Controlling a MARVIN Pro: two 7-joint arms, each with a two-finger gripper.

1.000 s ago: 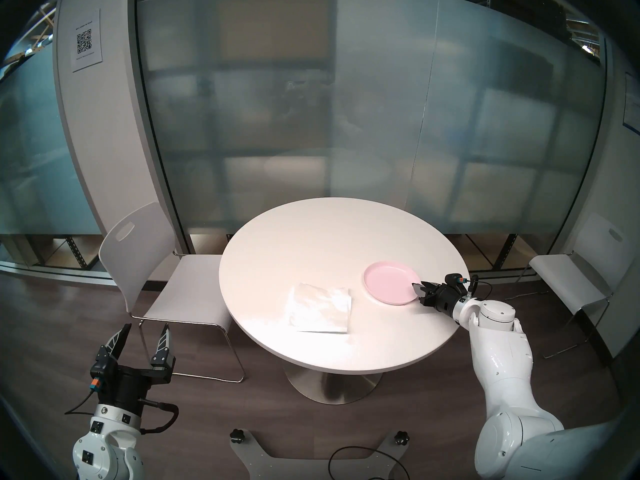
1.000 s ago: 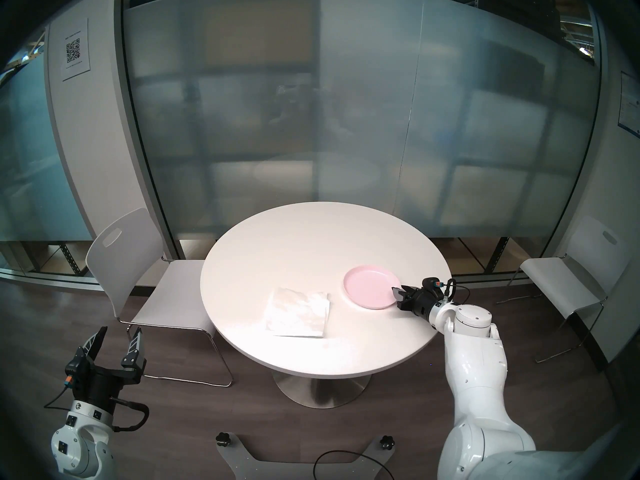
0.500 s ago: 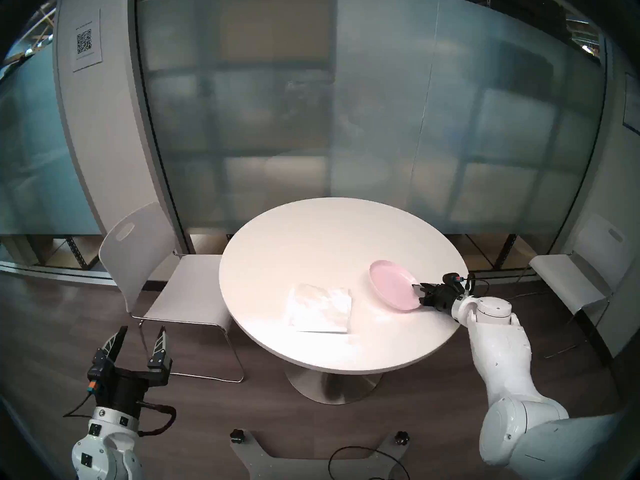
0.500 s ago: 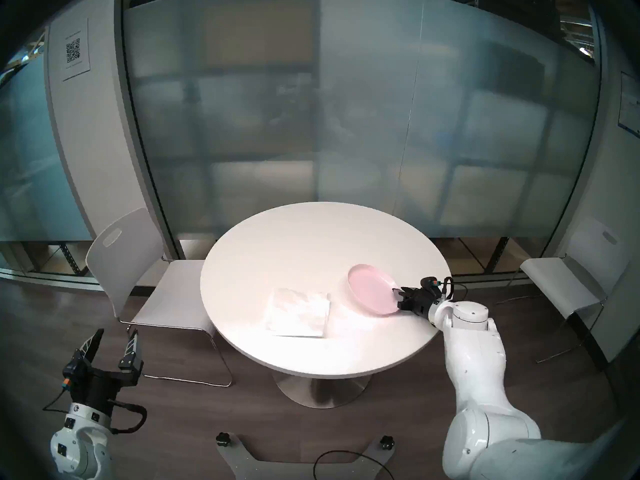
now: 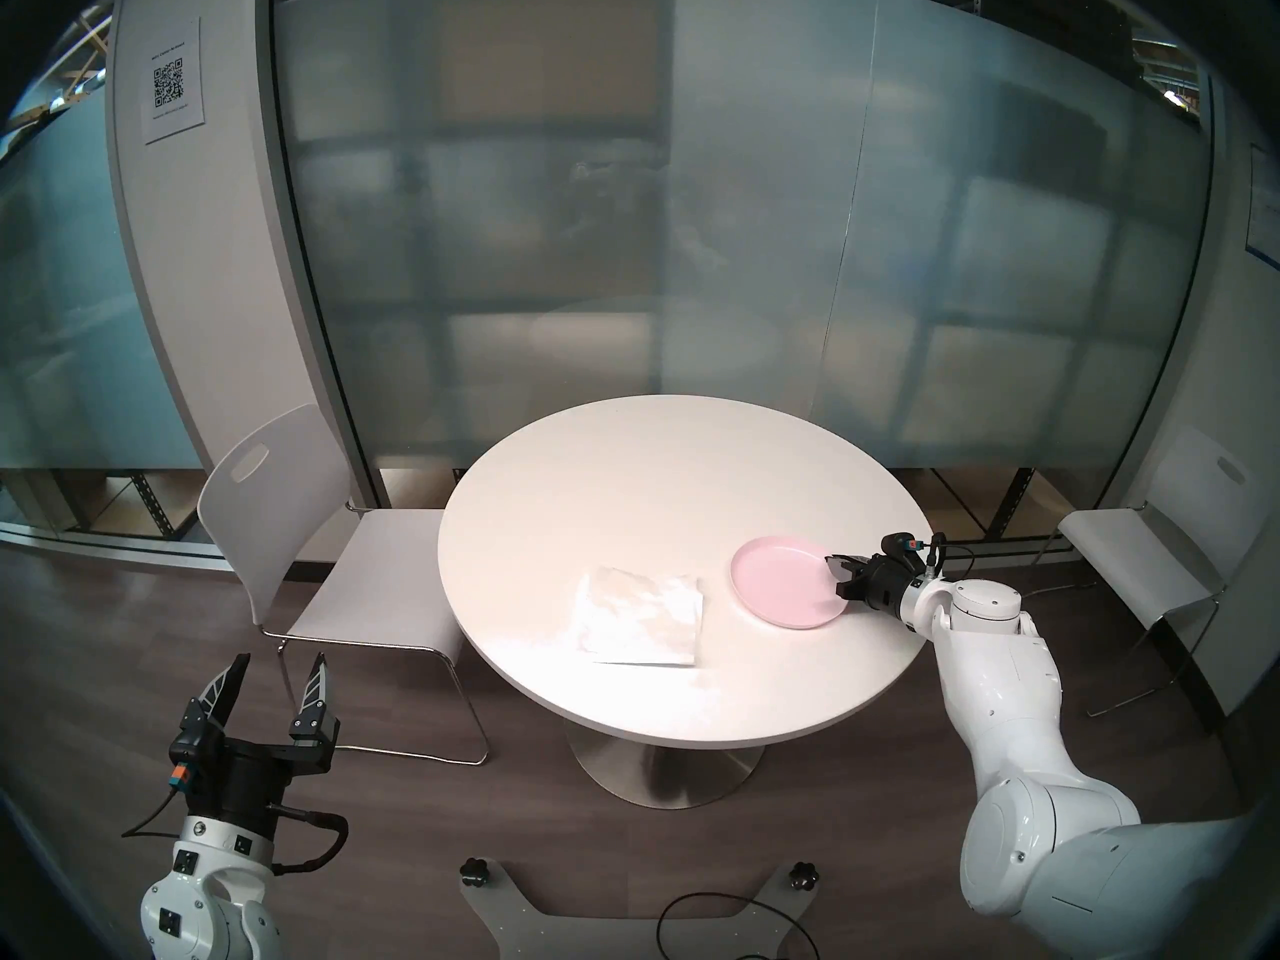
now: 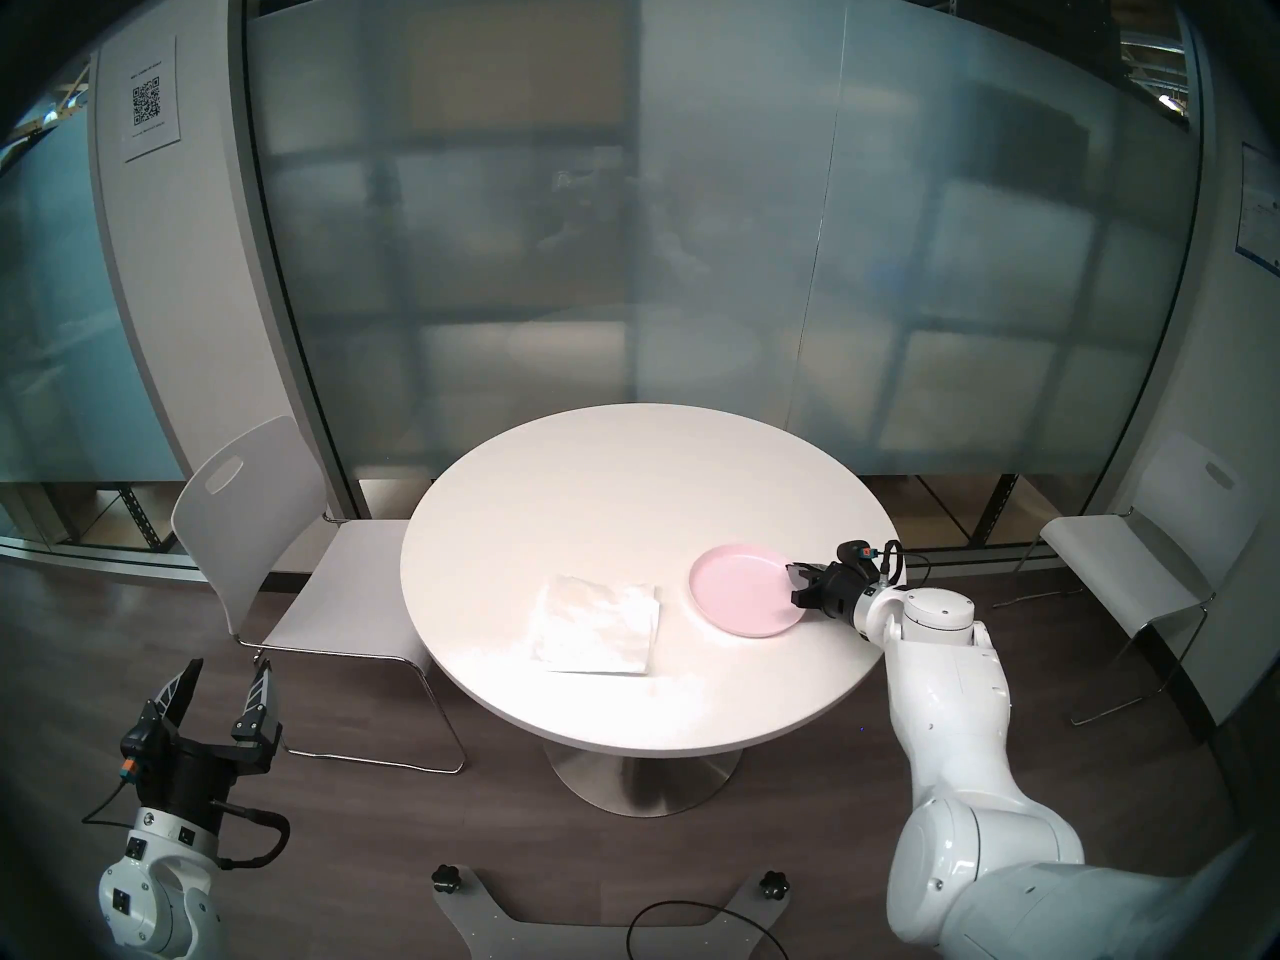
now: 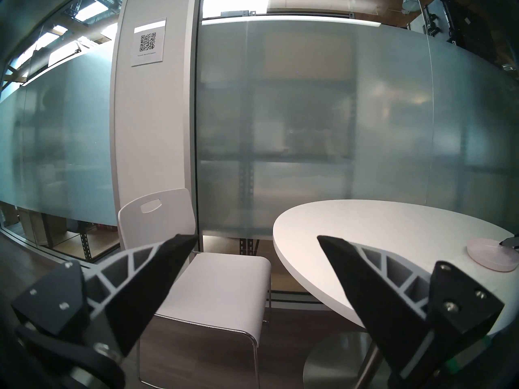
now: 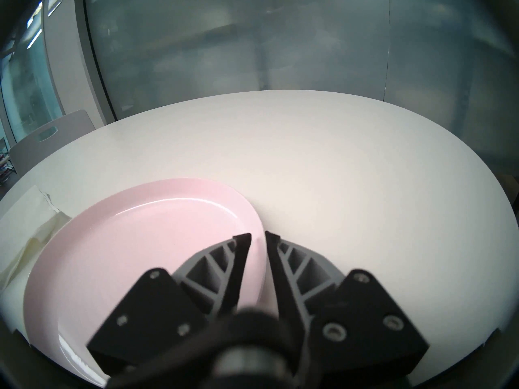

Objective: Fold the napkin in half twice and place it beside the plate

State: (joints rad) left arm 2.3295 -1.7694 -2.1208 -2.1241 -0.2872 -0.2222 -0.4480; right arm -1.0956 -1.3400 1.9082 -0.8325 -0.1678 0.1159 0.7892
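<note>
Plate rim pinched at the table's right side; napkin not yet folded.

Head view: the right gripper (image 5: 834,572) is closed on the rim of the plate (image 5: 783,581), probably to reposition it; the napkin (image 5: 641,616) lies flat and apart on the table (image 5: 658,480), well left of that gripper. Left wrist view: the left gripper (image 7: 257,241) is held open and empty, off the table. Right wrist view: the fingers (image 8: 243,244) are seen straddling the plate's rim, the napkin's edge showing beyond the plate.

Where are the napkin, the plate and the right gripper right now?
napkin (image 5: 641,616), head left view, middle of the sheet.
plate (image 8: 157,239), right wrist view, bare pink floor.
right gripper (image 8: 257,235), right wrist view, between the fingertips straddling the plate's rim.
</note>
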